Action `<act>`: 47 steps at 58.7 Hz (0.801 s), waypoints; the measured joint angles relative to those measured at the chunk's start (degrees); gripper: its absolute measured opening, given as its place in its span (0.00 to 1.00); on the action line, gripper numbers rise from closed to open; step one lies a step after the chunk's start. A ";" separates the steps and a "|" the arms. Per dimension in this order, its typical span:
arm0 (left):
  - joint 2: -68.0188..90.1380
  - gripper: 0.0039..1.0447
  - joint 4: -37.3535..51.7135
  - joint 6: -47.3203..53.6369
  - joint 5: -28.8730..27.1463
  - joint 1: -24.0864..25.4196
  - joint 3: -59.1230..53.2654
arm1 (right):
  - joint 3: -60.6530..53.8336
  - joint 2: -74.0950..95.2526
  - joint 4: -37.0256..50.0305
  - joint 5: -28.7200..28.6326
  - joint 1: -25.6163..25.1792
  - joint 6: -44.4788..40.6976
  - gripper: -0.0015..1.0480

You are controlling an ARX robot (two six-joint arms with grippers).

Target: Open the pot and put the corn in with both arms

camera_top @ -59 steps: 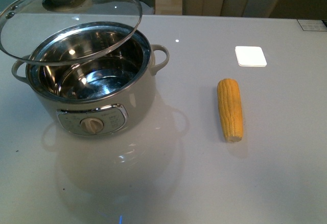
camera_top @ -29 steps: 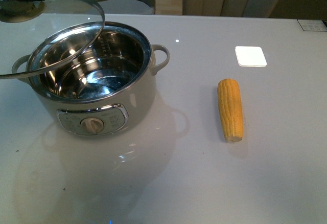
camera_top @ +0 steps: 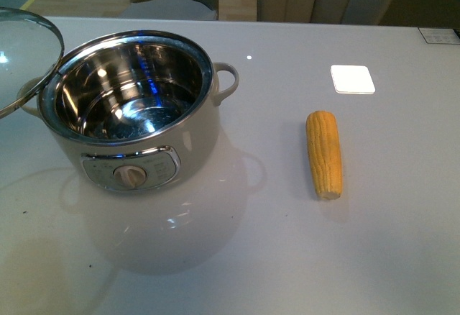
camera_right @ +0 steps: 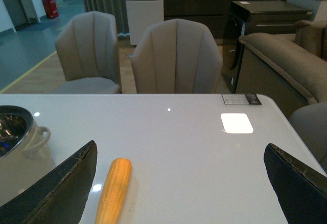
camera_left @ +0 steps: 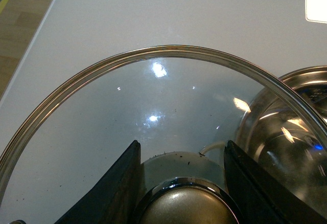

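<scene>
Counting one pot (camera_top: 195,137), standing open on the left of the surface (camera_top: 237,257), shiny steel inside showing. Noting one round dial (camera_top: 130,176) on its near face and two loop handles (camera_top: 227,82): right one in clear view, left one partly hiding behind the lid. Counting one glass lid (camera_top: 21,56), hanging tilted at the far left, off the pot, its edge overlapping the pot's left rim in the front view. Seeing the left gripper (camera_left: 181,155) from its wrist view, jaws clamping the lid's one metal knob (camera_left: 181,203) from both sides. Counting one corn (camera_top: 323,154), lying flat on the right half of the surface, well apart from the pot, lengthwise near to far, tapered end pointing near. Seeing the right gripper (camera_right: 180,152) hovering above the surface, jaws spreading wide apart, gripping nothing, corn lying beyond them on the surface. Logging one white square patch (camera_top: 352,79) on the surface, far of the corn, apart from it. Counting two pale chairs (camera_right: 176,55) standing past the far edge.
</scene>
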 joint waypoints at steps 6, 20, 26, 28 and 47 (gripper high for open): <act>0.00 0.41 0.63 0.55 0.79 1.95 -0.50 | 0.00 0.00 0.00 0.00 0.00 0.00 0.92; 0.00 0.41 1.81 1.03 2.51 7.61 -0.57 | 0.00 0.00 0.00 0.00 0.00 0.00 0.92; 0.02 0.41 2.54 1.73 2.80 9.07 -0.66 | 0.00 0.00 0.00 0.00 0.00 0.00 0.92; 0.02 0.41 2.86 2.08 2.91 9.49 -0.74 | 0.00 0.00 0.00 0.00 0.00 0.00 0.92; 1.29 0.41 6.16 3.80 4.68 13.90 -3.13 | 0.00 0.00 0.00 0.00 0.00 0.00 0.92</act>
